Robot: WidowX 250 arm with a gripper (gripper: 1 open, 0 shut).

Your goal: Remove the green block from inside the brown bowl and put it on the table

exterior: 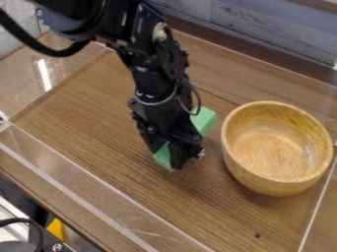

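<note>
- At the near left corner, outside the table's rim, a black cable [19, 222] curves beside a small yellow object [55, 227], cut off by the picture's edge.
- A low clear wall [79, 182] runs along the table's near left side, slanting from the left down toward the near right; pale reflections streak it.
- The table [79, 123] is dark brown with a wood grain. Its surface stretches from this wall to the arm, and wood also shows nearer than the hand, toward the near right.
- The black robot arm [112, 25] comes in from the far left and slopes down to the middle, covering part of the table behind it.
- The hand [176, 156] points down, its fingers closed around the green block. Whether it touches the wood cannot be told.
- The green block [204, 120] is outside the bowl, on its left, in the hand. One end shows on the far right side of the fingers, the other on the near left.
- A narrow gap separates the block's far end from the bowl's left rim.
- The brown bowl [278, 148] sits upright at the right, round and thick-rimmed, its grained inside in view. Its right rim comes near the table's right edge.
- Beyond the table's far edge stands a grey panelled wall [270, 28].
</note>
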